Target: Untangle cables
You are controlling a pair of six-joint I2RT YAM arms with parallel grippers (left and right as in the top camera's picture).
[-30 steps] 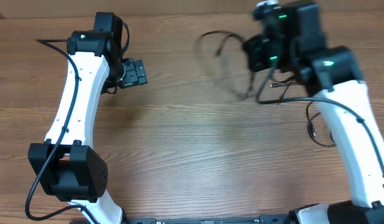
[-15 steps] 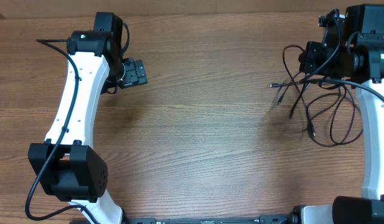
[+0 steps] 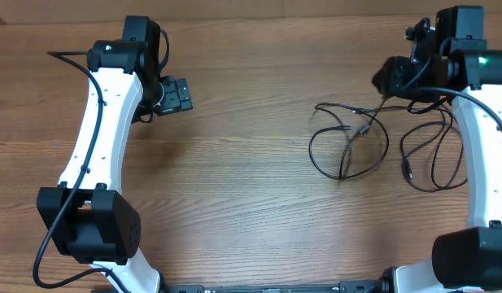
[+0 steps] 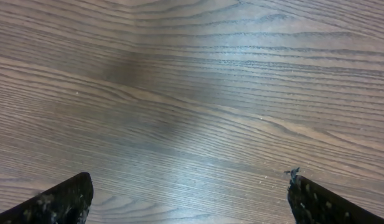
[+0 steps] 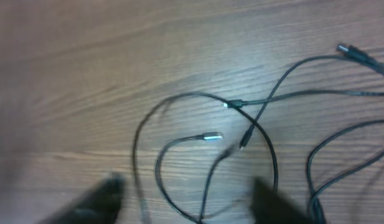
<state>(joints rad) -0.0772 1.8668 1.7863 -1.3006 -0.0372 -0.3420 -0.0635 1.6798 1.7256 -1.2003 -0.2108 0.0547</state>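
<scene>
Brown wood-grain table (image 3: 259, 212), darker streaks, faint shadows

Table (image 3: 251, 203): smooth brown wood grain, low sheen seen. Cables (image 3: 345, 159): black matt sheath; plug (image 5: 211, 136) tip seen as bright metal. Left arm (image 3: 96, 122): white glossy plastic shell. Left fingers (image 4: 61, 199): matt black, speckled.

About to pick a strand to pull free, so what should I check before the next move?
1. Right gripper open, nothing between its fingers: not ok, a cable is still dropping from between them.
2. Left gripper open and empty, over bare table: ok.
3. Cables lying on the table: ok, but for the one still dropping.
4. Cables separated from each other: not ok, the loops cross one another.
5. A plug end exposed to grab: ok, a silver plug lies uncovered.
6. How many cables are in the pile: cannot tell.
</scene>
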